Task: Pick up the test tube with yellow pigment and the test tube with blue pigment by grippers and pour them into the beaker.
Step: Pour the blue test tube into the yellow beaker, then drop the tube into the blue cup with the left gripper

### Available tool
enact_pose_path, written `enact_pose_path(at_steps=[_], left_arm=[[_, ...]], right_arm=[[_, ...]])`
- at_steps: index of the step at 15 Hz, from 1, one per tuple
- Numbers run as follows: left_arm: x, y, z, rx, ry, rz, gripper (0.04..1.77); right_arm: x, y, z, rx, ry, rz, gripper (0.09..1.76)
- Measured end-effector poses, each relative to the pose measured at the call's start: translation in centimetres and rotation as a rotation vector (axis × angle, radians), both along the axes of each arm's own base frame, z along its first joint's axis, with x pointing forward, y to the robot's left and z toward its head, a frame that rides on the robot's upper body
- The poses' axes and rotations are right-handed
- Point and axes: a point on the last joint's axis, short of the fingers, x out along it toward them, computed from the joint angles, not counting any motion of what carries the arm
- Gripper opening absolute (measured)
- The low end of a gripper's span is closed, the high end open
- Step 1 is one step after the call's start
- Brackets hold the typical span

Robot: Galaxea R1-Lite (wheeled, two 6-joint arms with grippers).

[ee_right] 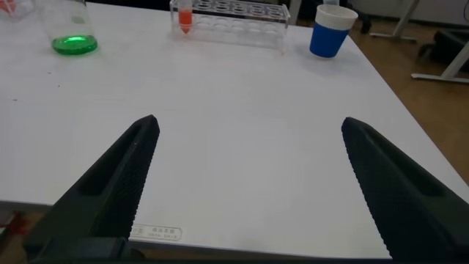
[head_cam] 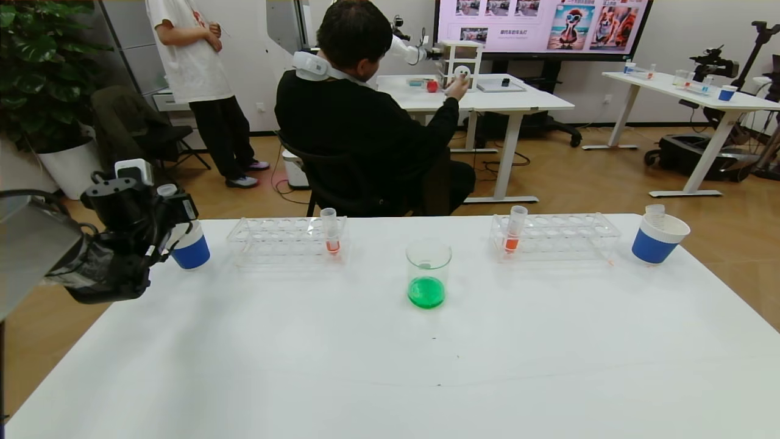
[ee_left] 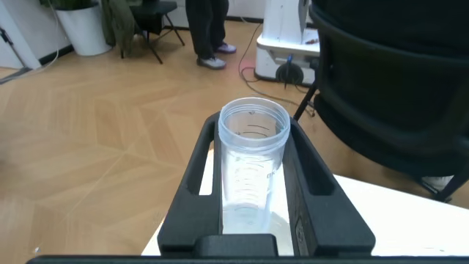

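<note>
My left gripper [head_cam: 163,204] is at the table's far left, just above a blue paper cup [head_cam: 191,249]. In the left wrist view this gripper [ee_left: 253,128] is shut on a clear, empty test tube [ee_left: 253,158]. No yellow or blue liquid shows in the tube. The beaker [head_cam: 428,272] stands mid-table and holds green liquid; it also shows in the right wrist view [ee_right: 73,29]. My right gripper [ee_right: 249,128] is open and empty over the near right of the table, out of the head view.
Two clear racks [head_cam: 286,241] [head_cam: 554,235] stand behind the beaker, each with one orange-red-tipped tube [head_cam: 330,230] [head_cam: 514,228]. A second blue cup [head_cam: 657,238] at the far right holds a clear tube [head_cam: 655,210]. A seated person is beyond the table's far edge.
</note>
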Motion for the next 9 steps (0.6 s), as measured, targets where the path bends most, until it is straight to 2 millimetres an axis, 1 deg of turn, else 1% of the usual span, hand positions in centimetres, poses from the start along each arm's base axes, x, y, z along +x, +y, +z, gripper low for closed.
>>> enact_pose_path(at_steps=[3, 6, 7, 8, 9], left_arm=[[0.2, -0.1, -1.5, -0.005, 0.036, -0.002, 0.50], [0.1, -0.4, -2.1, -0.008, 0.053, -0.008, 0.50], [0.0, -0.5, -2.1, -0.007, 0.049, -0.009, 0.60], [-0.1, -0.6, -2.1, -0.006, 0.040, -0.012, 0.84], [-0.1, -0.7, -2.1, -0.006, 0.038, -0.014, 1.25]], right_arm=[[0.0, 0.0, 0.0, 0.000, 0.000, 0.000, 1.74], [0.0, 0.0, 0.0, 0.000, 0.000, 0.000, 1.74], [0.0, 0.0, 0.0, 0.000, 0.000, 0.000, 1.74], [0.0, 0.0, 0.0, 0.000, 0.000, 0.000, 1.74], [0.0, 0.0, 0.0, 0.000, 0.000, 0.000, 1.74]])
